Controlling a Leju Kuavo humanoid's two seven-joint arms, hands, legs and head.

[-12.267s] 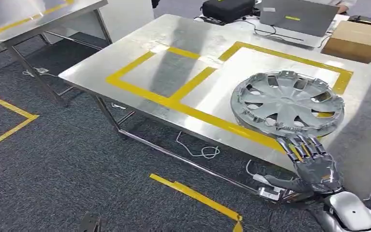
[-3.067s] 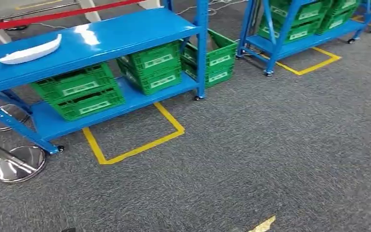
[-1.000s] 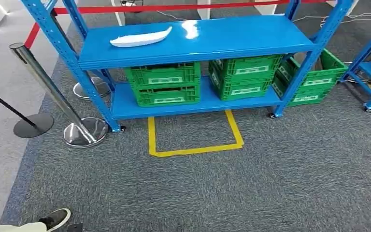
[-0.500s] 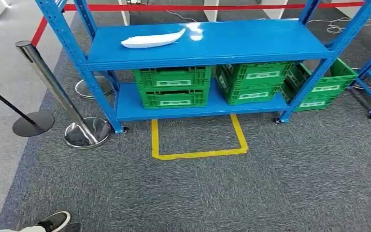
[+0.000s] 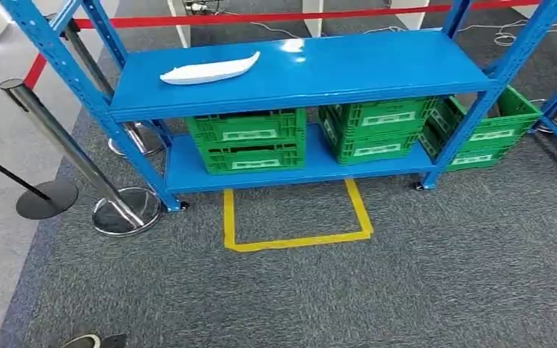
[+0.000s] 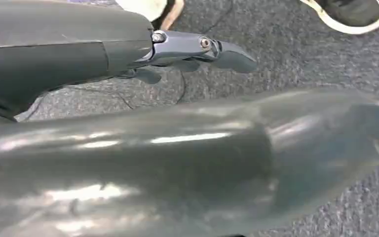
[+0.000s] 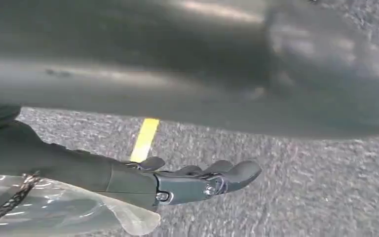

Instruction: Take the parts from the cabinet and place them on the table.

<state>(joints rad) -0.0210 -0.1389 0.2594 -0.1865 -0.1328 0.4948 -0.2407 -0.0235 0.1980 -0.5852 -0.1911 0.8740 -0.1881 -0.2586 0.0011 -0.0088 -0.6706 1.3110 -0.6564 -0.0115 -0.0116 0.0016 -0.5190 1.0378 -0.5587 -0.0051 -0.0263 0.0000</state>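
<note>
A blue rack (image 5: 297,69) stands on grey carpet (image 5: 406,290), with green crates (image 5: 250,138) on its lower shelf. A yellow tape square (image 5: 294,217) lies on the floor just in front. A white part (image 5: 210,70) rests on the top shelf, toward its left end. Left hand (image 6: 192,49) and right hand (image 7: 197,180) hang over the carpet, fingers loosely extended, holding nothing

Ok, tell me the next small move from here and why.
Probably step forward into the yellow floor square before the blue rack. The white part lies on the top shelf, a stretch of carpet ahead, while the left hand and right hand hang empty over the floor.
</note>
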